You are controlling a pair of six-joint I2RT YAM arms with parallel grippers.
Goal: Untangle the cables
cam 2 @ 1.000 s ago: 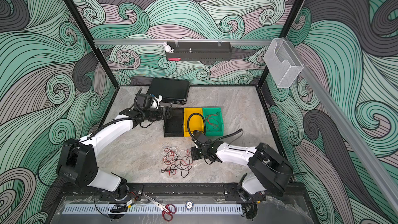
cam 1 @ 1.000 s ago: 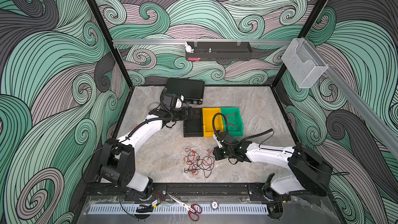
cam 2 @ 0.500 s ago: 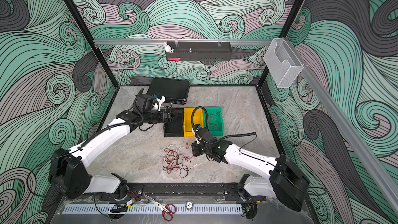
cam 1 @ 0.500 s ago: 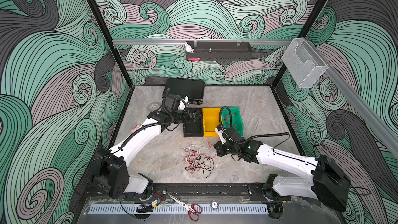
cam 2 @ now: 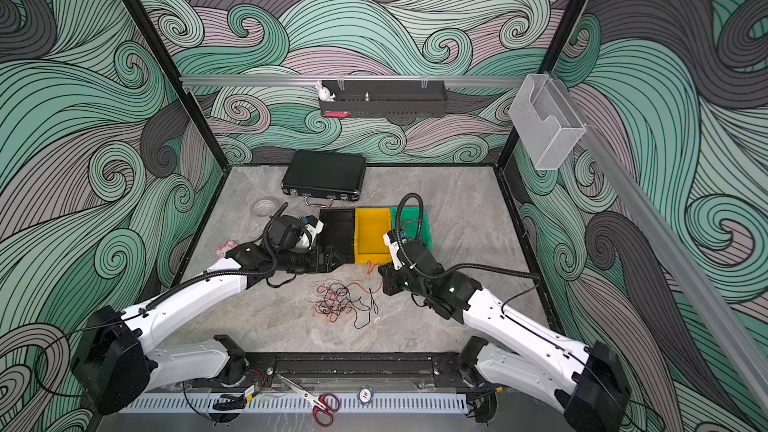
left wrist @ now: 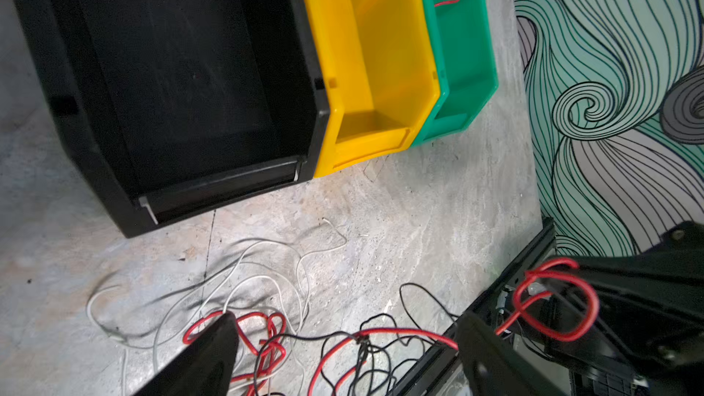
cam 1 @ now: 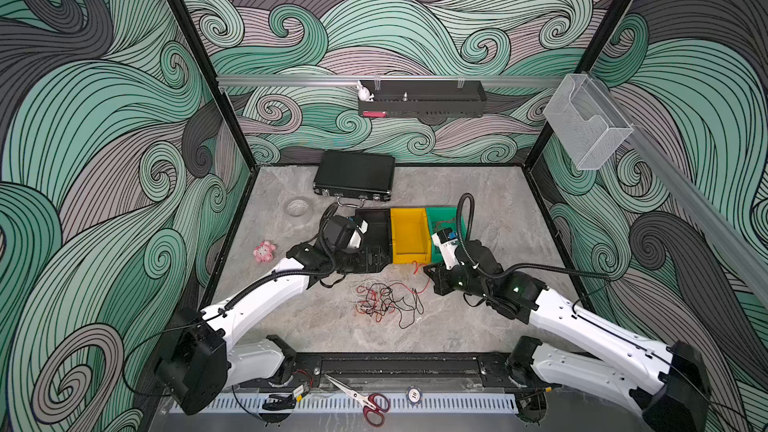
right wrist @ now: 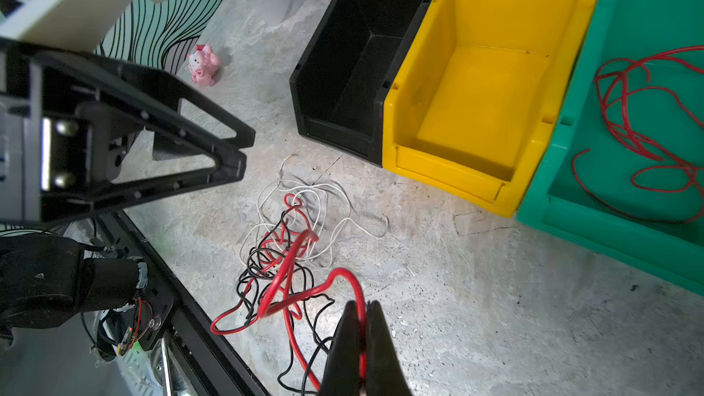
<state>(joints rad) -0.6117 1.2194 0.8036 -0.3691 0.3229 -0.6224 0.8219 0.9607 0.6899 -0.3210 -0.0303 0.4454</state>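
Both top views: your cables [cam 1: 386, 302] [cam 2: 340, 301] lie as one red, black and white tangle on the grey table [cam 1: 449, 330], centre of frame, a little below the bin row. The black bin [cam 1: 376, 222], yellow bin [cam 1: 409, 234] and green bin [cam 1: 440, 214] stand side by side, touching. Your left gripper [cam 1: 380, 261] reaches in from the left and sits over the black bin's front edge, just above the tangle in frame. Your right gripper [cam 1: 430, 274] is just right of the tangle, with a red cable [cam 1: 417, 265] running from it toward the pile. A black case [cam 1: 355, 176] sits at the back wall. A tape roll [cam 1: 298, 207] and a pink toy [cam 1: 264, 252] are left of centre, and scissors [cam 1: 357, 394] lie at the bottom edge, off the table.

Left wrist: your left gripper [left wrist: 346, 321] has its jaws spread wide with nothing gripped. The cables [left wrist: 272, 321] lie on the table under the gap. The right gripper [left wrist: 647, 299] shows beside it, carrying a loop of the red cable [left wrist: 556, 306].

Right wrist: your right gripper [right wrist: 362, 310] is clenched on the red cable [right wrist: 289, 272], which lifts off the table out of the tangle [right wrist: 297, 215]. The left gripper [right wrist: 236, 154] hangs near the black bin [right wrist: 343, 70], clear of the pile. Red strands [right wrist: 640, 116] lie coiled in the green bin [right wrist: 571, 184].
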